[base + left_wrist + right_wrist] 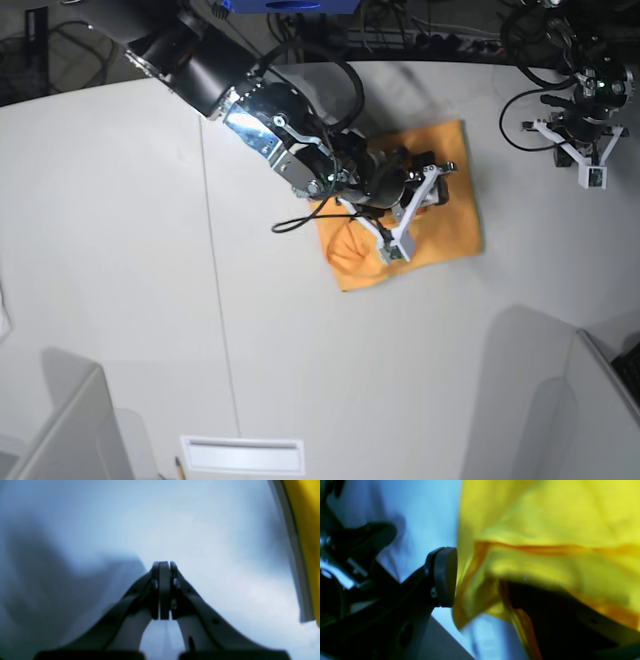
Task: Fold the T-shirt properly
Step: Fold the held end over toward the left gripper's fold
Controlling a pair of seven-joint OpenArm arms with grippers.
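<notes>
the right gripper (418,208) stood over the t-shirt (455,225) with its jaws part open and nothing clamped between them. in the right wrist view one pad (445,576) sat just beside a hanging edge of yellow cloth, touching it or nearly so, while the other finger (560,620) lay under a drape of the same cloth. whether the cloth rested on that finger or only passed in front of it could not be told from the blur. judged from this, the open stance suited a fresh pick rather than a release.

under and around that gripper the t-shirt lay on the table (120,250) as a compact, roughly rectangular bundle, with a loose bulge at one corner on the side away from the arm's base. this suggested the fold was well advanced but not tidy; that corner would likely want flattening.

the left gripper (165,566) was clenched on nothing, its pads pressed together above bare table. a strip of yellow cloth (303,530) showed only at the edge of its view. in the base view that gripper (588,160) was moving well apart from the t-shirt, apparently to keep clear of the working arm.
</notes>
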